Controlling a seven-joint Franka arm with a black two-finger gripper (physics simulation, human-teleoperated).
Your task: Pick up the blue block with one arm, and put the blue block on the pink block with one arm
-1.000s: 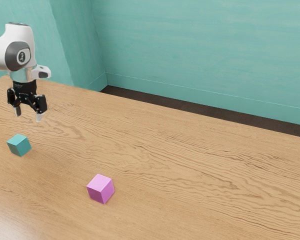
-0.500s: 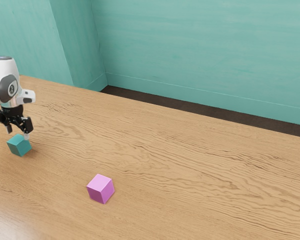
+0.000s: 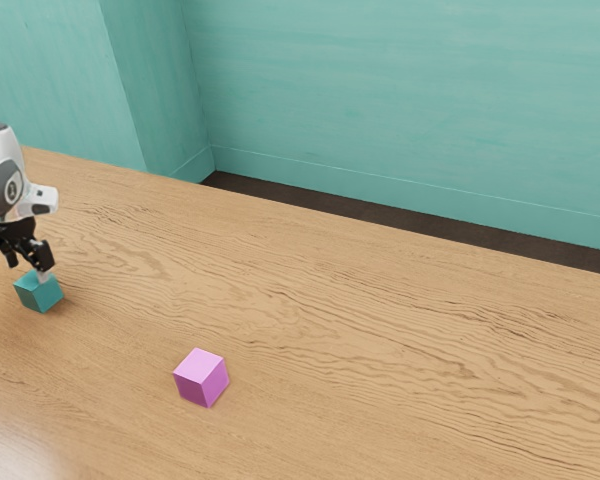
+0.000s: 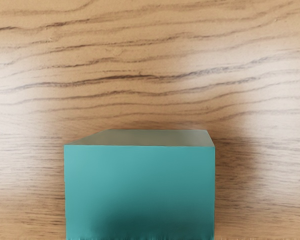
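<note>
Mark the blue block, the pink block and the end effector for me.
blue block (image 3: 38, 292), exterior view, middle of the cube.
pink block (image 3: 201, 377), exterior view, middle of the cube.
end effector (image 3: 27, 267), exterior view, midway between its fingertips.

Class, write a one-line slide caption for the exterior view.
Gripper at the top of the blue block on a wooden table; the pink block sits apart, nearer the camera.

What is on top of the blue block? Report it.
Just the gripper, directly over the blue block and covering part of its top face. The pink block stands apart on the table.
</note>
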